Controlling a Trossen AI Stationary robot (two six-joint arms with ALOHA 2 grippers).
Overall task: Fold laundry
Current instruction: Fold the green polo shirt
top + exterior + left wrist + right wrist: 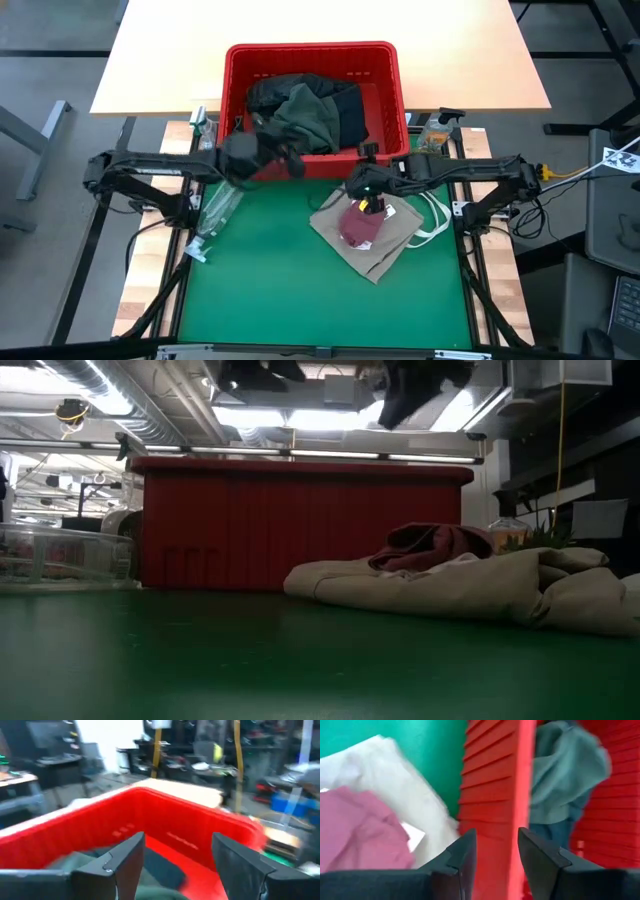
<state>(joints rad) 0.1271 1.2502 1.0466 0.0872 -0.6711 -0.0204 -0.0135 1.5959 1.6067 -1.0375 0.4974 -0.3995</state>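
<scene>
While both arms hang above the near wall of the red basket [385, 110], laundry lies partly inside it and partly on the green mat [300, 290].
Basket holds olive-green shirt [310, 118] and black garments [275, 92]; tan top [385, 240], maroon piece [358, 226] atop, lies just before it. Clear bottle [215, 212] lies at mat's left edge. Left gripper [175, 865] spread wide, empty; right gripper [497, 855] parted, empty.

Workshop: exposed ceiling ducts [120, 405], cluttered workbenches [45, 767].
</scene>
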